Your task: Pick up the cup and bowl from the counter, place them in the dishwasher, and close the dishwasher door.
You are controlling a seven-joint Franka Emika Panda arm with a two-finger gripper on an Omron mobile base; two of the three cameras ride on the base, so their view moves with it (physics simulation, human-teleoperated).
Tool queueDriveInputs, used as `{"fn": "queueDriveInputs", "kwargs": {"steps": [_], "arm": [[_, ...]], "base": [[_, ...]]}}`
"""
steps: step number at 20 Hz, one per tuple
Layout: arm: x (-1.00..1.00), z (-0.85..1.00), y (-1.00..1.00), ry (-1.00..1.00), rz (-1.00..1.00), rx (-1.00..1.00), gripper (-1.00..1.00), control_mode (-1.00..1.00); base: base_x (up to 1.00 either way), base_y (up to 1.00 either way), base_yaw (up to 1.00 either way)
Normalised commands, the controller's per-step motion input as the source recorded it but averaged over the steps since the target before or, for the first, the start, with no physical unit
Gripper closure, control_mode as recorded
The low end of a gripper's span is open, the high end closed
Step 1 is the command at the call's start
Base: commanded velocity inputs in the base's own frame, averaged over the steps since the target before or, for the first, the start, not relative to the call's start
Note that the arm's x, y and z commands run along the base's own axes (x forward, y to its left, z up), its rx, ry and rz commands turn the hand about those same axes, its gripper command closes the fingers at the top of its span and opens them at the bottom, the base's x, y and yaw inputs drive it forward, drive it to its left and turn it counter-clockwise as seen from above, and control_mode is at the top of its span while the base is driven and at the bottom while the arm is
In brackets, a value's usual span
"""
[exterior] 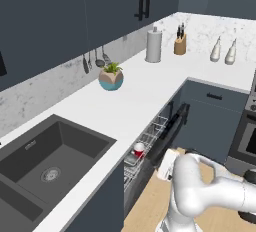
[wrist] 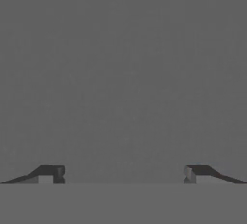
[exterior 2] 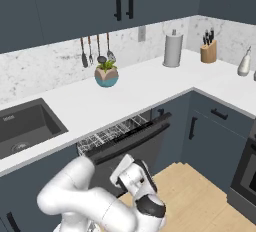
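The dishwasher door (exterior: 171,132) (exterior 2: 134,147) stands partly raised, tilted out from the cabinet front. Behind it the white wire rack (exterior: 150,137) (exterior 2: 112,132) sticks out from under the counter (exterior: 127,107) (exterior 2: 142,90). The red cup (exterior: 139,150) sits in the rack near its front end. The bowl is hidden. My white hand (exterior: 168,164) (exterior 2: 125,171) is low, right against the door's outer face. In the hand view my gripper (wrist: 123,175) is open, its fingertips (wrist: 47,175) wide apart, with nothing between them and a flat grey surface close ahead.
A teal plant pot (exterior: 111,79) (exterior 2: 106,75), a paper towel roll (exterior: 154,46) (exterior 2: 173,50) and a knife block (exterior: 180,44) (exterior 2: 208,51) stand on the counter. The dark sink (exterior: 47,161) (exterior 2: 22,125) lies left. An oven (exterior: 248,141) is at right, over wood floor (exterior 2: 200,196).
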Motion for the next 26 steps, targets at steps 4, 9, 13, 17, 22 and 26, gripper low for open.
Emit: {"fn": "queueDriveInputs", "kwargs": {"steps": [4,9,13,17,22,26], "arm": [[1.0,-0.91,1.0,-0.04,0.0,0.0,-1.0,-1.0],[1.0,-1.0,1.0,-0.02,0.0,0.0,-1.0,-1.0],[1.0,-1.0,1.0,0.0,0.0,0.0,-1.0,-1.0],[1.0,-1.0,1.0,0.0,0.0,0.0,-1.0,-1.0],[0.65,-1.0,1.0,-0.02,-0.05,0.0,-1.0,-1.0],[0.14,-1.0,1.0,-0.06,-0.17,0.0,-1.0,-1.0]], "base": [[0.0,0.0,0.0],[0.0,0.0,0.0],[0.0,0.0,0.0],[0.0,0.0,0.0],[0.0,0.0,0.0],[0.0,0.0,0.0]]}}
